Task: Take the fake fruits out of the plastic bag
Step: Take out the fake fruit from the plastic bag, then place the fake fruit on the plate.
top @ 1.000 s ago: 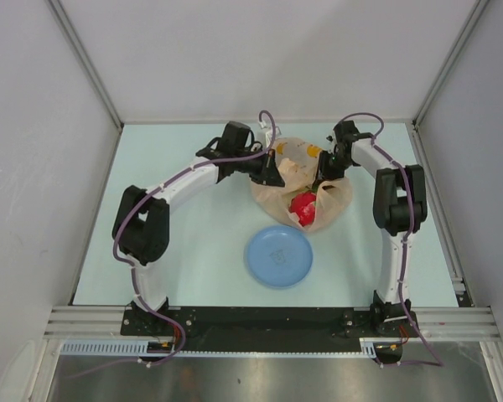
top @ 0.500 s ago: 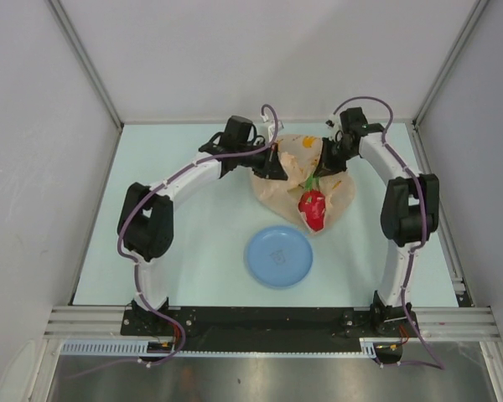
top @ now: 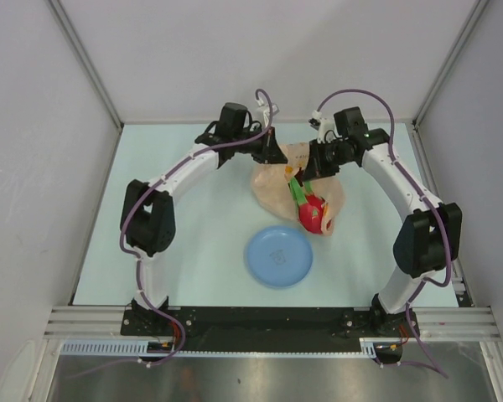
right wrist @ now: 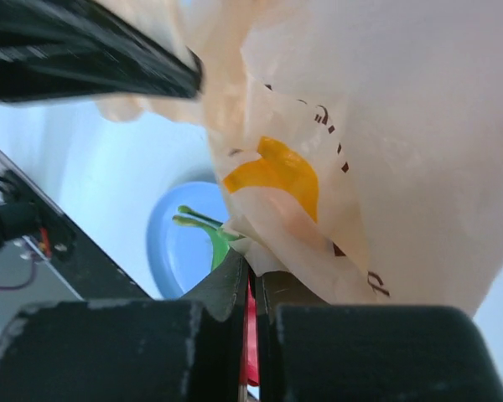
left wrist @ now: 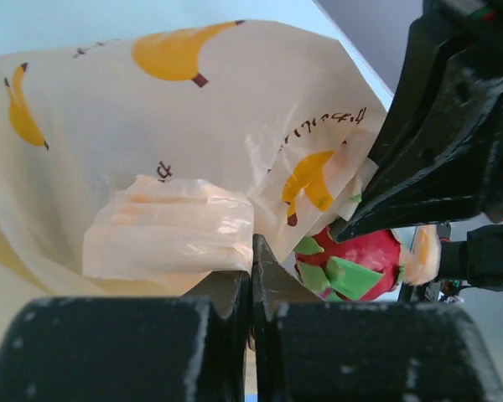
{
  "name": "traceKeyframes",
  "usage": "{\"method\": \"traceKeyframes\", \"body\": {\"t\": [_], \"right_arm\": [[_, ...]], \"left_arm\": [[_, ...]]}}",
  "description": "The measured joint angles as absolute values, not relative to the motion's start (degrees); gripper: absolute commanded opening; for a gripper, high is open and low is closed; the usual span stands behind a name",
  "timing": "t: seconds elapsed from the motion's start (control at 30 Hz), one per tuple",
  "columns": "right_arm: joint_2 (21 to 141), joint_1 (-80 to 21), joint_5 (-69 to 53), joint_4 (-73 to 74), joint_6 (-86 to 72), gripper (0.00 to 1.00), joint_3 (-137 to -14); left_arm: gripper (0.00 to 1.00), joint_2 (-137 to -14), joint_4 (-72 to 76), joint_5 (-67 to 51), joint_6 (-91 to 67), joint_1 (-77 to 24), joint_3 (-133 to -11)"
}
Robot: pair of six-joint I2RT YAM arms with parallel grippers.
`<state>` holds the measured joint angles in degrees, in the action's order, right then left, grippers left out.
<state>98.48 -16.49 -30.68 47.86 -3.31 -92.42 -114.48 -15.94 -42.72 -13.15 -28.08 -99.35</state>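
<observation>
The peach plastic bag (top: 278,186) with printed bananas is held up over the back middle of the table. My left gripper (top: 276,156) is shut on a folded piece of the bag; the left wrist view shows the fold (left wrist: 172,234) pinched at my jaws (left wrist: 253,251). My right gripper (top: 312,164) is shut on the bag's edge (right wrist: 272,239), seen at my jaws (right wrist: 253,266). The red dragon fruit (top: 313,213) with green tips hangs out of the bag's near side, and it also shows in the left wrist view (left wrist: 352,264). The banana, pear and grapes are hidden.
A round blue plate (top: 278,255) lies on the pale table just near of the bag, and shows below the bag in the right wrist view (right wrist: 172,243). White walls close in the table on three sides.
Both grippers have moved up and toward the back with the bag. The dragon fruit has slid toward the near right, farther out of the bag, its green tips now pointing back.
</observation>
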Motion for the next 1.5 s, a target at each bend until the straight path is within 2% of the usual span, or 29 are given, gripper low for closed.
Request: {"method": "traceKeyframes", "body": {"t": [0.23, 0.43, 0.83, 0.9, 0.93, 0.97, 1.0, 1.03, 1.13, 1.33, 1.5], "right_arm": [[97.06, -16.78, -30.0, 44.07, 9.26, 0.0, -88.82], [90.24, -22.85, -30.33, 40.45, 20.4, 0.0, -84.44], [87.68, -34.2, -35.99, 42.89, 20.71, 0.0, -81.38], [89.08, -35.09, -36.12, 42.89, 20.4, 0.03, -80.49], [89.82, -35.38, -36.07, 42.92, 20.4, 0.08, -80.38], [90.96, -35.75, -36.05, 42.87, 20.6, 0.18, -80.29], [91.66, -35.92, -36.01, 42.85, 20.62, 0.32, -80.25], [92.44, -36.03, -36.01, 42.78, 20.86, 0.56, -80.23], [93.36, -35.73, -35.31, 43.13, 21.85, 0.76, -80.03], [93.21, -29.52, -34.83, 46.59, 24.8, 0.8, -80.03], [93.21, -25.28, -29.69, 49.1, 25.65, 0.86, -80.03]], "left_arm": [[0.01, -114.19, -13.23, -45.82, -16.08, -25.78, -96.73], [0.01, -113.4, -12.47, -46.76, -16.97, -24.86, -95.77], [0.01, -112.51, -13.34, -46.44, -16.4, -24.29, -93.71], [0.01, -112.51, -13.45, -46.22, -16.38, -24.29, -93.71], [0.01, -112.51, -13.43, -46.15, -16.32, -24.29, -93.71], [0.01, -112.51, -13.47, -46.06, -16.19, -24.29, -93.71], [0.01, -112.51, -13.47, -46.0, -16.03, -24.27, -93.71], [0.01, -112.51, -13.56, -45.76, -15.94, -24.27, -93.71], [0.01, -112.51, -13.96, -45.47, -15.46, -24.21, -93.71], [0.01, -112.49, -14.31, -45.21, -14.9, -23.55, -93.71], [0.02, -111.5, -14.33, -45.21, -14.96, -22.22, -93.32]]}}
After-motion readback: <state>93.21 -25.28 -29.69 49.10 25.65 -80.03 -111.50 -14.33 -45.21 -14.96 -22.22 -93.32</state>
